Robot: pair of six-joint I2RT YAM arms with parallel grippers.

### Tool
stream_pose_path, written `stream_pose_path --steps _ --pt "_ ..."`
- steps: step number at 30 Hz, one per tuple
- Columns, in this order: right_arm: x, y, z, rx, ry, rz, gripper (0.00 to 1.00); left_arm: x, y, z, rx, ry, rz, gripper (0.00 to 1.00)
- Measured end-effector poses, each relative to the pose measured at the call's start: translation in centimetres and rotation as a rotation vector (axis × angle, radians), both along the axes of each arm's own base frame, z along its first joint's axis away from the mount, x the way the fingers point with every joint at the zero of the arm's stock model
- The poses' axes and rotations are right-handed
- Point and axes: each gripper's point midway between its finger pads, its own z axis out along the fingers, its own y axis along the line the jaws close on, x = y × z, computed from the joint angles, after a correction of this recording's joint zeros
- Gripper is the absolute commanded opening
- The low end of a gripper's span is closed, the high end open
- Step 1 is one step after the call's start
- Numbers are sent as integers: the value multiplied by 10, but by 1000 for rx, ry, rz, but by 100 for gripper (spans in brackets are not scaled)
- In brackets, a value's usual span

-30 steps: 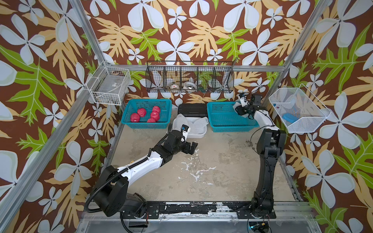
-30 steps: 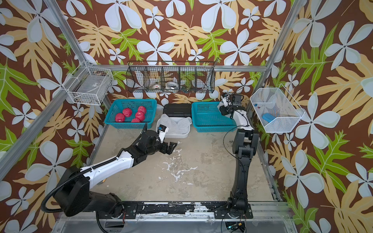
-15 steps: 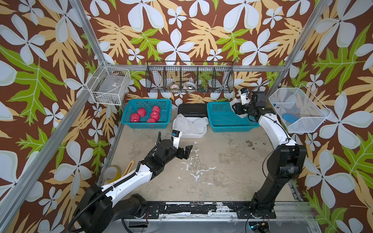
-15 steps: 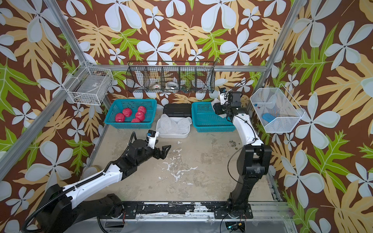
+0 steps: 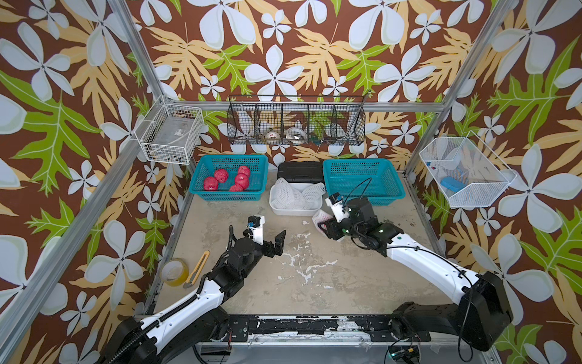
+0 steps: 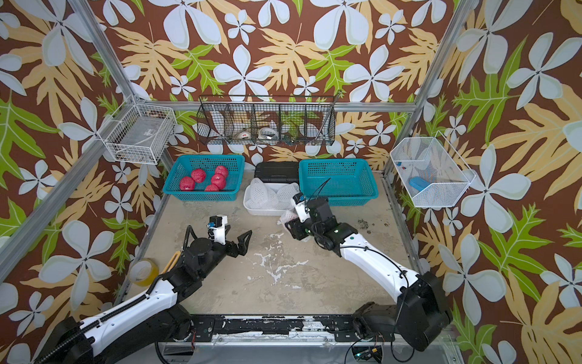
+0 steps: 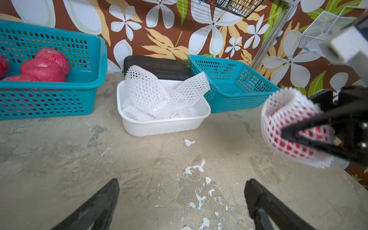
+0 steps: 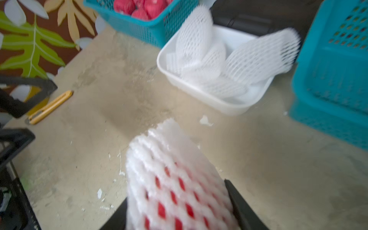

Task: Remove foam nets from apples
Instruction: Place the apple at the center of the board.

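An apple still in its white foam net hangs well above the table in front of the white tray. My right gripper is shut on it, one black finger on each side. Both top views show this netted apple at the right gripper. My left gripper stands open and empty over the mid-table, left of the netted apple. Several bare red apples lie in the left teal basket. Empty foam nets fill the white tray.
An empty teal basket stands at the back right, with a black case behind the tray. A tape roll and a yellow utility knife lie at the table's left edge. Wire baskets hang on the walls.
My right arm carried the netted apple from over the right teal basket left and toward the front, high over the table in front of the tray. My left arm drew back toward the front, still open.
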Motion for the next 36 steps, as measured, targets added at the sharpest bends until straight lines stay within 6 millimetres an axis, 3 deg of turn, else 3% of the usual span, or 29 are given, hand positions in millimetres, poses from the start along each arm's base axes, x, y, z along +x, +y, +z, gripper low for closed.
stream_pose_path --steps 4,7,12,15,18,23,27,31,36 --pt "-21 14 -45 -76 96 34 49 1 3 -6 -6 13 24 100" --pt "-23 14 -72 -120 158 17 49 1 5 -7 -14 19 33 100" --pt "-24 14 -104 -181 218 7 50 2 6 -8 -19 23 42 100" --pt "-25 14 -114 -192 241 1 55 1 7 -11 -17 31 46 100" --pt "-24 16 -117 -192 246 5 70 2 6 -13 -16 38 48 100" --pt "-19 21 -111 -201 235 20 83 2 6 -18 -8 50 48 100" --pt "-11 25 -93 -217 208 42 89 2 6 -17 -12 49 48 100" --pt "-5 27 -66 -242 169 63 90 2 6 -11 -23 31 48 100" --pt "-4 28 -48 -279 169 103 89 0 9 -10 -29 16 53 100"
